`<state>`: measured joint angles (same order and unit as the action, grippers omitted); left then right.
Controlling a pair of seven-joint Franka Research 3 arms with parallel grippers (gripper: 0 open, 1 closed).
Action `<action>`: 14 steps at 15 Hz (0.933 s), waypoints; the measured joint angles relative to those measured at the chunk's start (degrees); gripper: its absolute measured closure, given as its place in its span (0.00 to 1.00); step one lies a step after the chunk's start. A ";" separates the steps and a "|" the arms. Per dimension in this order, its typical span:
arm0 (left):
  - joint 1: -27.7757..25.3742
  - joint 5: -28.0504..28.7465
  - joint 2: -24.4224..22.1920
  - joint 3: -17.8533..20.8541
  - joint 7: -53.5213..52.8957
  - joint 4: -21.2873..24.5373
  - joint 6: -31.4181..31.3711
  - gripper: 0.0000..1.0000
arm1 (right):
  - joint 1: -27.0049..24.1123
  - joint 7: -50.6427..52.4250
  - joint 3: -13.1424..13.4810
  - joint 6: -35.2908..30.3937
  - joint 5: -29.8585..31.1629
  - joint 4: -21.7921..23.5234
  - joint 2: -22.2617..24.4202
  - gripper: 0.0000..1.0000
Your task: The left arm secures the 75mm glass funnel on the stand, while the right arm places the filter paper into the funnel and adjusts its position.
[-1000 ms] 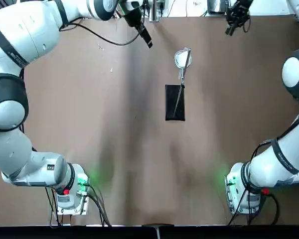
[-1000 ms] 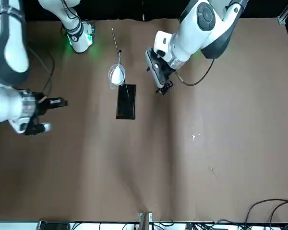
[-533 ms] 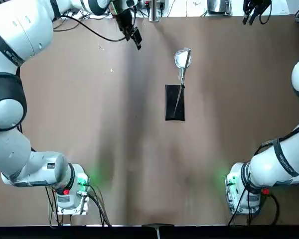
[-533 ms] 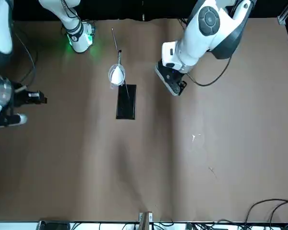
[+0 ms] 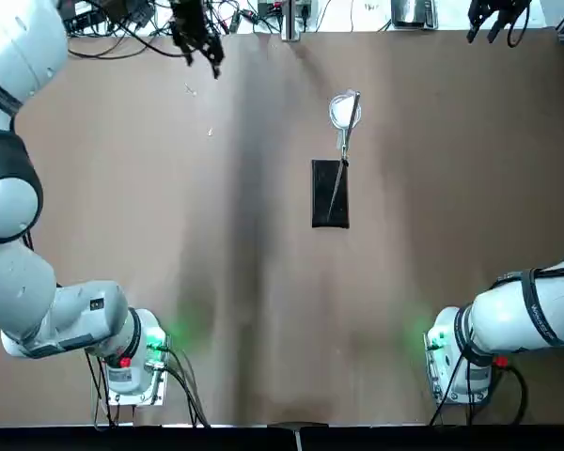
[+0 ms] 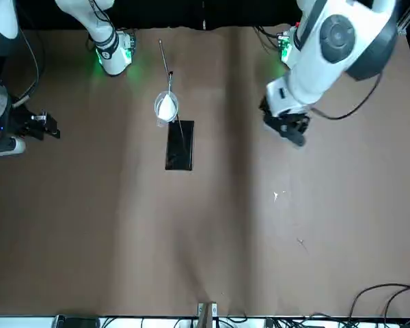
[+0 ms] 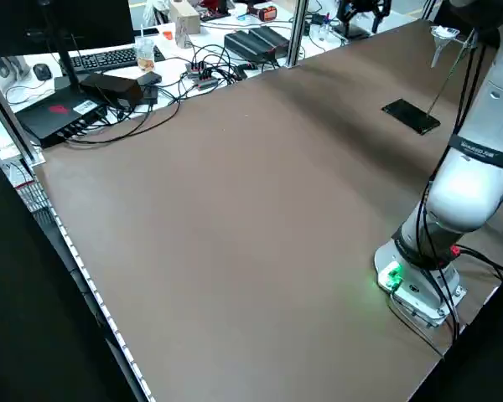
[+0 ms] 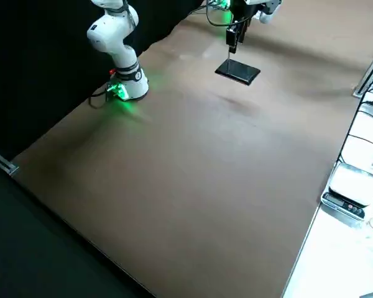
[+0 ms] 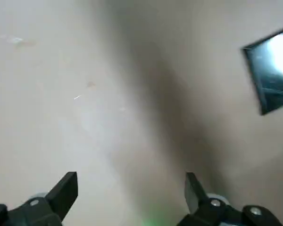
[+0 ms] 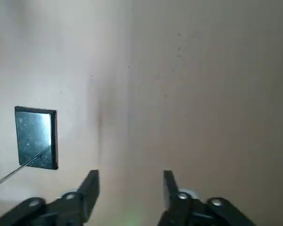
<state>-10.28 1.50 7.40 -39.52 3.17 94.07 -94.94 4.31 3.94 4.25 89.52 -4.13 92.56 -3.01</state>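
- With the left gripper (image 5: 215, 68), hovers above the table (image 5: 263, 282), to the left of the stand (image 5: 330, 194) and well apart from it; has both fingers spread, with nothing between them.
- With the right gripper (image 10: 131, 181), hangs above the table's right part, well apart from the stand on its other side; has its fingers parted too, and grasps nothing.
- Rests the stand's black rectangular base plate (image 6: 179, 145) flat on the table, between the two arms.
- Rises from that plate as a thin metal rod (image 6: 165, 58), and bears the wire ring above the table.
- Seats the 75mm glass funnel (image 7: 443, 35) in that ring, upright, wide mouth up, with the thin stem pointing down below it.
- Holds the filter paper (image 6: 167, 108) inside the funnel, showing as a white rounded cone; touches neither gripper. Cannot tell how closely it lies against the glass.
- Glows green at both arm bases (image 5: 139, 362) (image 5: 459, 362), by the table's near edge.
- Shows a monitor (image 7: 59, 25), a keyboard (image 7: 113, 59) and tangled black cables (image 7: 210, 71) past the table's far edge.
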 joint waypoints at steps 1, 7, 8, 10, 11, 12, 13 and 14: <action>-1.43 1.70 -1.22 0.02 1.02 -0.02 1.97 0.00 | 0.03 0.00 -0.12 -0.01 0.14 0.00 0.07 0.26; -7.20 9.50 -5.87 0.13 1.72 -0.87 12.62 0.00 | 0.04 0.01 -0.18 -0.02 0.48 0.02 0.09 0.00; -7.28 10.34 -5.88 0.15 1.85 -1.15 14.12 0.00 | 0.04 0.01 -0.18 -0.02 0.50 0.02 0.10 0.00; -8.10 10.97 -5.88 0.20 2.02 -1.36 16.45 0.00 | 0.04 0.01 -0.17 -0.01 0.59 0.02 0.26 0.00; -9.19 10.98 -5.87 0.24 2.02 -1.53 16.65 0.00 | 0.03 0.01 -0.15 -0.01 0.62 0.01 0.43 0.00; -10.25 11.00 -5.85 0.33 2.02 -1.79 16.70 0.00 | 0.04 0.01 -0.16 -0.01 0.63 0.01 0.61 0.00; -11.38 11.24 -5.78 0.69 2.05 -2.18 16.75 0.00 | 0.04 0.01 -0.17 -0.01 0.64 0.01 0.91 0.00; -11.65 11.46 -5.77 1.08 2.31 -2.23 16.76 0.00 | 0.04 0.01 -0.18 -0.01 0.64 0.01 0.98 0.00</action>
<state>-21.93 12.96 1.63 -38.44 5.48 91.84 -78.19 4.35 3.95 4.07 89.51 -3.49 92.57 -2.03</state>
